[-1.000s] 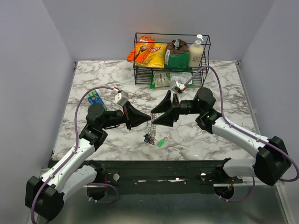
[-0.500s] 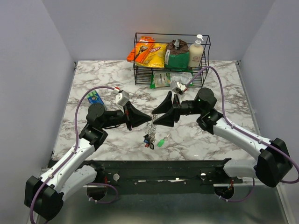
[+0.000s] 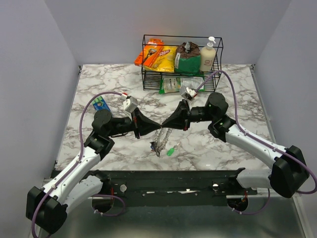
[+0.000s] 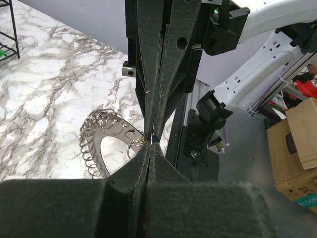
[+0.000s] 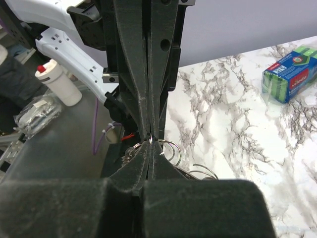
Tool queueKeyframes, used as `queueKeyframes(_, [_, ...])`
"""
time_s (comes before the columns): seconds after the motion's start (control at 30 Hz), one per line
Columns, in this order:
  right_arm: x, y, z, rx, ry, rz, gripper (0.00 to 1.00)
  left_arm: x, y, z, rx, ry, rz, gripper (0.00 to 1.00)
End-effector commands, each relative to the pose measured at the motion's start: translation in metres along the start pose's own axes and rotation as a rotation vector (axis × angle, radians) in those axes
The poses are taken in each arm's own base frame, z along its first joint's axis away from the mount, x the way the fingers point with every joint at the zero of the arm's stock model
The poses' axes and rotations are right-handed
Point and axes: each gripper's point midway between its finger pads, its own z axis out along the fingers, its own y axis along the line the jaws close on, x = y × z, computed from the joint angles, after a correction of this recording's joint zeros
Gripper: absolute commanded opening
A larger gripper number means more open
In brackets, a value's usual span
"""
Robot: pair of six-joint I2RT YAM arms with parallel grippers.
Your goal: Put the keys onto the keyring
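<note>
Tip to tip above the middle of the marble worktop (image 3: 237, 99), the left end effector (image 3: 157, 127) and right end effector (image 3: 166, 126) both clench the keyring (image 3: 161, 140), which dangles at their 6 o'clock. A green-headed key (image 3: 171, 150) lies at its 5 o'clock.

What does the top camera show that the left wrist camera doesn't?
Only the top view: a green key lying on the marble table and a blue box. Only the left wrist view: a cardboard box off the table. Both: the left gripper and right gripper shut, tip to tip, on the keyring.
</note>
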Motion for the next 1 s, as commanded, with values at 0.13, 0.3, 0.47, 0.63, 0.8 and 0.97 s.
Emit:
queueKeyframes(0.13, [-0.009, 0.013, -0.003, -0.028, -0.006, -0.052, 0.01, -0.04, -0.003, -0.006, -0.096, -0.117, 0.104, 0.7])
queueKeyframes(0.3, [-0.009, 0.026, -0.008, -0.071, 0.009, -0.091, 0.01, -0.045, -0.007, -0.013, -0.116, -0.141, 0.131, 0.72])
queueKeyframes(0.47, [-0.011, 0.056, -0.017, -0.208, 0.058, -0.169, 0.01, -0.037, -0.019, -0.013, -0.056, -0.074, 0.132, 0.7])
queueKeyframes(0.63, [-0.016, 0.084, -0.026, -0.333, 0.095, -0.19, 0.01, -0.036, -0.034, -0.014, 0.012, -0.026, 0.147, 0.7])
queueKeyframes(0.8, [-0.022, 0.106, -0.035, -0.41, 0.097, -0.222, 0.01, -0.036, -0.05, -0.013, 0.106, 0.021, 0.149, 0.7])
queueKeyframes(0.97, [-0.026, 0.115, -0.039, -0.433, 0.095, -0.238, 0.01, -0.034, -0.064, -0.009, 0.193, 0.039, 0.153, 0.7])
